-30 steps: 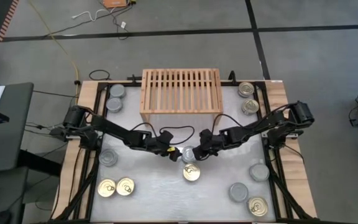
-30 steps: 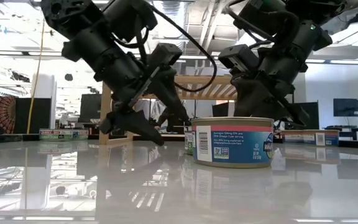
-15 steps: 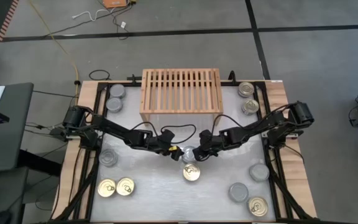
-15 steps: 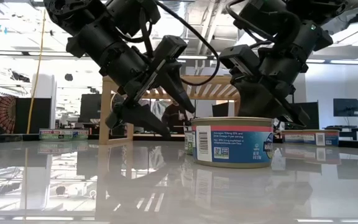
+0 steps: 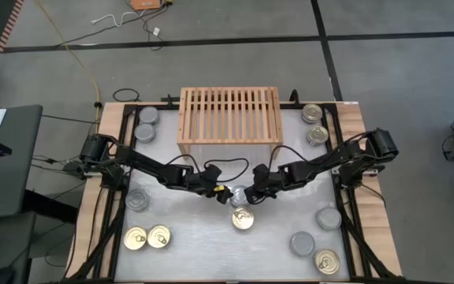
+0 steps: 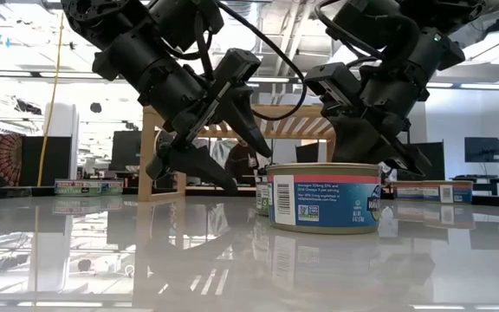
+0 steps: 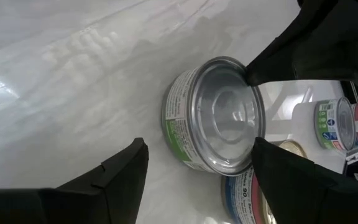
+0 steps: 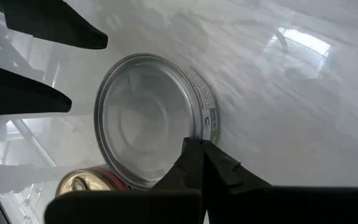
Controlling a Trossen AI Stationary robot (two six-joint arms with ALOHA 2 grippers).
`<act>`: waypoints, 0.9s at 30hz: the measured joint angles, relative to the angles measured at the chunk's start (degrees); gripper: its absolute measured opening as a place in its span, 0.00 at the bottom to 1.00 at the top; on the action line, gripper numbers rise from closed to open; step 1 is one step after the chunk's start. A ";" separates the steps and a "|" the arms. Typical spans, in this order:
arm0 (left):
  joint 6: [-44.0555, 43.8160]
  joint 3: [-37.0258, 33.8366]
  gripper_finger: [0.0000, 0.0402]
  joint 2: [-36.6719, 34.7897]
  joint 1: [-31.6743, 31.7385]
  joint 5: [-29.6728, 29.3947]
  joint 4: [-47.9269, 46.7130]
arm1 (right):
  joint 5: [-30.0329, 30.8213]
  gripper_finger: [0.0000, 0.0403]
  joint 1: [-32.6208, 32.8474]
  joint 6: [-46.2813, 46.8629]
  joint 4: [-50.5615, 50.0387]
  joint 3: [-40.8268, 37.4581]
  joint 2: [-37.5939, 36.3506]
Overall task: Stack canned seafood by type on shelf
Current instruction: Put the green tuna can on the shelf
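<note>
A silver-topped can with a green label [image 5: 238,192] [image 7: 219,115] stands upright on the white table's middle, on the near side of the shelf [image 5: 229,116]. My left gripper [image 5: 217,190] [image 7: 197,149] is open just left of the can, and its fingers point at the can without touching it. My right gripper [image 5: 250,192] [image 8: 196,146] is shut at the can's right side. A gold-topped can with a blue label [image 5: 243,218] [image 6: 325,198] stands just nearer. The slatted top of the shelf holds nothing. My right gripper's shut fingertips [image 8: 194,149] meet the silver can's side wall just under its top rim [image 8: 205,124], on the can's right side. They come slanting down from the table's right. The can stands flat on the table.
Silver cans stand at the far left [image 5: 146,124], the left [image 5: 138,199] and the near right [image 5: 303,243]. Gold-topped cans stand at the near left [image 5: 146,237], far right [image 5: 314,125] and near right corner [image 5: 327,262]. Wooden planks [image 5: 109,126] edge the table.
My left gripper has moved a little toward the table's right, closer to the silver can, with its fingertips slightly higher off the table. It has stayed open. The can and my right gripper have kept their places.
</note>
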 joint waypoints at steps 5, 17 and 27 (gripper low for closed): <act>-1.68 0.00 0.68 0.00 0.00 0.29 0.00 | 0.07 0.06 0.00 0.04 -0.04 0.00 0.00; -6.58 0.00 0.68 0.00 0.00 0.39 0.04 | 0.29 0.05 -0.02 1.68 -0.21 0.00 0.00; -7.99 -0.02 0.68 0.81 0.00 0.67 2.27 | 0.36 0.05 -0.04 2.64 -1.81 0.00 -0.02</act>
